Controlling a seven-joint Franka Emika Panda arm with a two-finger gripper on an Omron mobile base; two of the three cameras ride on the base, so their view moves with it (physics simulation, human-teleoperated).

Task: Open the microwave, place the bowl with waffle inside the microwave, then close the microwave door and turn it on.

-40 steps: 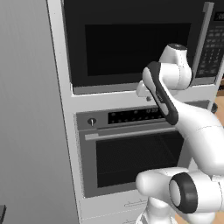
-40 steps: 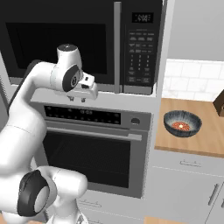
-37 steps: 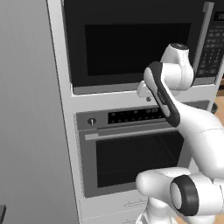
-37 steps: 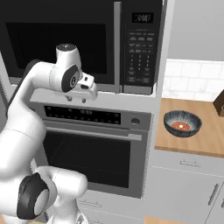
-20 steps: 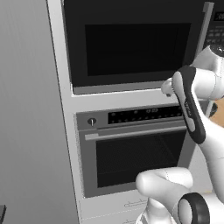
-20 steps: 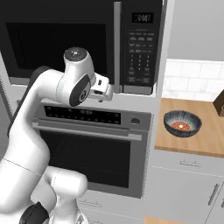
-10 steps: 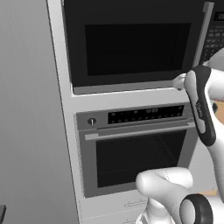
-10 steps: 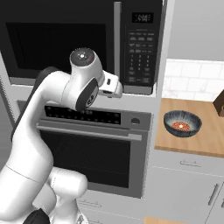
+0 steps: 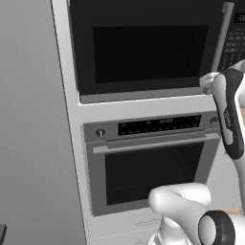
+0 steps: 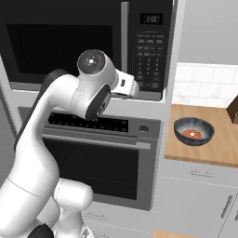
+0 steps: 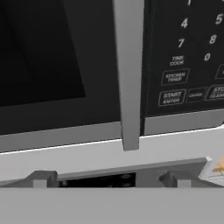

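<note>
Since two seconds ago the white arm has swung from in front of the window of the large built-in black-fronted microwave (image 10: 88, 42) across toward its slim grey vertical handle (image 11: 127, 74); base and scene unchanged. Hand now sits in front of the handle's lower part, beside the black keypad panel (image 10: 151, 51), aimed forward and down, probably lining up for a pull on the wide black microwave door (image 9: 143, 48), which is shut. Fingertips visible at the hand view's bottom edge, spread wide apart, holding nothing.

The small dark blue-grey patterned bowl (image 10: 194, 131) with an orange-red filling, presumably the waffle, sits on the wooden bench (image 10: 218, 148) near its left edge, well apart from the arm.

Microwave interior hidden behind the dark window. Steel oven (image 9: 153, 162) below partly blocked by the arm. Dark object at the bench's right edge cut off, unidentifiable.
</note>
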